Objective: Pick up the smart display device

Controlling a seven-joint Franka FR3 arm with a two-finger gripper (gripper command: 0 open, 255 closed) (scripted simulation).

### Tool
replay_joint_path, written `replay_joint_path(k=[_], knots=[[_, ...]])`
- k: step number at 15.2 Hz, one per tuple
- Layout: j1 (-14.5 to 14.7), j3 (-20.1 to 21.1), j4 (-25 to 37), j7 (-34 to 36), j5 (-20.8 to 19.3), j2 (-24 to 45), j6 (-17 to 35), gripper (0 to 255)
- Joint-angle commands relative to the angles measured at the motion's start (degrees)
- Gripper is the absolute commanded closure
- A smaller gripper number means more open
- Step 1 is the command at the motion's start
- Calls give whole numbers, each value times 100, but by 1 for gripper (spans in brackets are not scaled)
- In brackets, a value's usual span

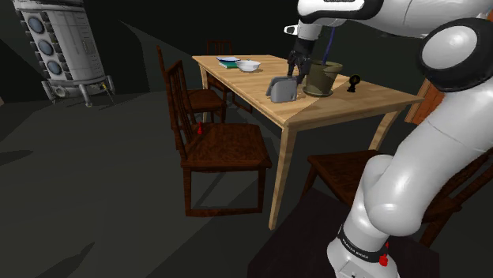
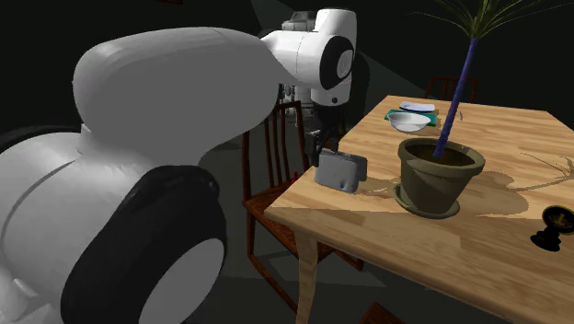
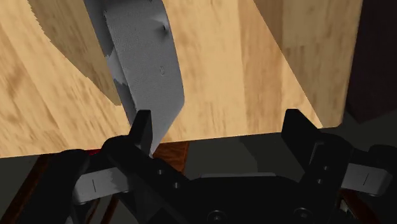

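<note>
The smart display [image 1: 282, 88] is a small grey wedge standing near the wooden table's [image 1: 348, 107] edge, beside a plant pot. In the second exterior view the display [image 2: 340, 171] faces the table's corner. My black gripper [image 1: 297, 71] hangs just above and behind it, seen dimly in the second exterior view [image 2: 324, 138]. In the wrist view the gripper [image 3: 217, 124] is open, its fingers well apart. The grey display [image 3: 143, 57] lies at the tip of one finger [image 3: 141, 127], off to that side rather than centred in the gap. Nothing is held.
An olive plant pot [image 1: 322, 77] with a tall blue-stemmed plant [image 2: 457, 92] stands right next to the display. A white bowl [image 1: 249, 65] and a flat book [image 1: 227, 61] sit at the far end. A small black object [image 1: 354, 81] lies beyond the pot. Wooden chairs [image 1: 221, 146] line the table.
</note>
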Motion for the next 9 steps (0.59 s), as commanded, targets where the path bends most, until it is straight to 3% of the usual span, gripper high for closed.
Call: replay_joint_path(k=[1, 4, 9], knots=[[120, -411, 650, -818, 382, 623, -108, 0], [46, -924, 1640, -1995, 1232, 1712, -334, 0], [35, -826, 1205, -1959, 1122, 1572, 12, 0]])
